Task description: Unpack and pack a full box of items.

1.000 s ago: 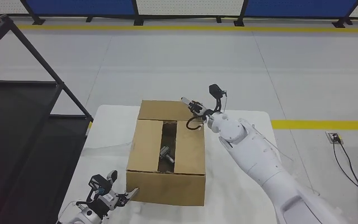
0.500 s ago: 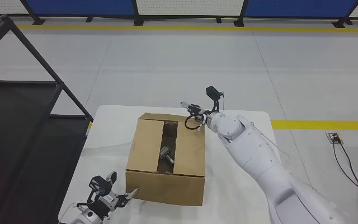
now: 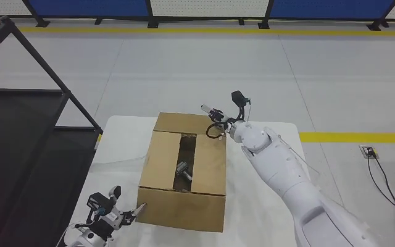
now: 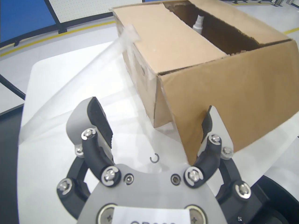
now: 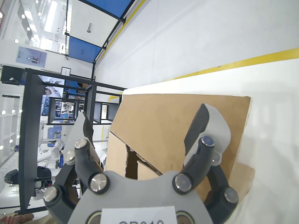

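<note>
A brown cardboard box [image 3: 162, 162] stands mid-table, its top flaps parted by a narrow gap. A white spray bottle [image 3: 183, 168] shows in the gap, and its cap [image 4: 198, 22] is visible in the left wrist view. My left gripper [image 3: 137, 211] is open at the box's near left corner. In its wrist view that corner [image 4: 177, 108] sits between the fingers [image 4: 100, 122]. My right gripper [image 3: 208, 111] is open above the box's far edge, the far flap [image 5: 163, 117] just beyond its pads [image 5: 198, 127].
A strip of clear film [image 4: 88, 75] hangs from the box's left side onto the white table [image 3: 265, 197]. A small metal ring [image 4: 154, 158] lies by the left gripper. A black metal rack [image 3: 43, 117] stands close on the left.
The left arm has drawn back a little toward the table's near left corner. The box's far flap dipped and came back up, and its near edge now sits slightly closer. The right gripper barely shifted.
</note>
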Motion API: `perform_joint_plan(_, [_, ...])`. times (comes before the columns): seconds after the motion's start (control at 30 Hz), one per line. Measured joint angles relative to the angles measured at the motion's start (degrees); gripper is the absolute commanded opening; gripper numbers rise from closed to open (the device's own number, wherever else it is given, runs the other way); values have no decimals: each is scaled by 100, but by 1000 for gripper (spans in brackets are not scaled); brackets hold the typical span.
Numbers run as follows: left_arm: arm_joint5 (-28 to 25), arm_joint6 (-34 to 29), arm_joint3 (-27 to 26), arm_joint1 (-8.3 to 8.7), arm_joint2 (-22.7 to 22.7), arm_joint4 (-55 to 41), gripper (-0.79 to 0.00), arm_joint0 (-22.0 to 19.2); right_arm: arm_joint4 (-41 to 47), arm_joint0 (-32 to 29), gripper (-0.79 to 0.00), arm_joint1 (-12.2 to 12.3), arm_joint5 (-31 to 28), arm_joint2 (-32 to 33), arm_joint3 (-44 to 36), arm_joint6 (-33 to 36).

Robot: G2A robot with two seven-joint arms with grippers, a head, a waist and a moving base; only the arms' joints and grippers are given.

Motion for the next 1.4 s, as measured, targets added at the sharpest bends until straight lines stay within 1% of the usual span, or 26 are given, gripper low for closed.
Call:
perform_joint_plan(0.1, [63, 125, -145, 14, -225, -148, 0, 104, 99, -55, 0, 30, -371, 125, -111, 121])
perform_joint_plan(0.17, [186, 182, -213, 13, -350, -299, 0, 162, 326, -129, 0, 68, -763, 263, -221, 515])
perform_joint_plan(0.23, [461, 152, -258, -2, -404, -415, 0, 179, 512, -172, 0, 120, -1110, 390, -307, 1002])
perform_joint_plan(0.3, [715, 71, -292, -15, -361, -381, 0, 159, 657, -207, 0, 164, -1377, 483, -402, 1490])
perform_joint_plan(0.37, [979, -2, -314, -30, -219, -145, 0, 121, 796, -250, 0, 214, -1615, 563, -527, 2129])
perform_joint_plan(0.43, [1254, -44, -268, -55, -33, 33, 0, 43, 907, -286, 0, 258, -1719, 617, -671, 2806])
perform_joint_plan(0.5, [1557, -87, -192, -84, 126, 104, 0, -59, 947, -289, 0, 293, -1664, 664, -728, 3185])
perform_joint_plan(0.63, [2313, -232, -5, -160, 461, 129, 0, -349, 945, -286, 0, 298, -1639, 672, -727, 3203])
perform_joint_plan(0.77, [2831, -374, 198, -217, 744, 270, 0, -626, 945, -286, 0, 297, -1642, 671, -727, 3201])
perform_joint_plan(0.9, [2941, -469, 434, -250, 977, 435, 0, -898, 855, -430, 0, 313, -1573, 653, -916, 3212])
perform_joint_plan(1.03, [2808, -430, 575, -264, 1119, 543, 0, -1045, 662, -584, 0, 360, -1360, 616, -1276, 3617])
perform_joint_plan(1.23, [2695, -376, 573, -274, 1174, 583, 0, -1061, 333, -613, 0, 312, -959, 411, -1558, 3959])
perform_joint_plan(1.4, [2648, -330, 510, -276, 1132, 549, 0, -993, 231, -505, 0, 205, -656, 244, -1407, 4088])
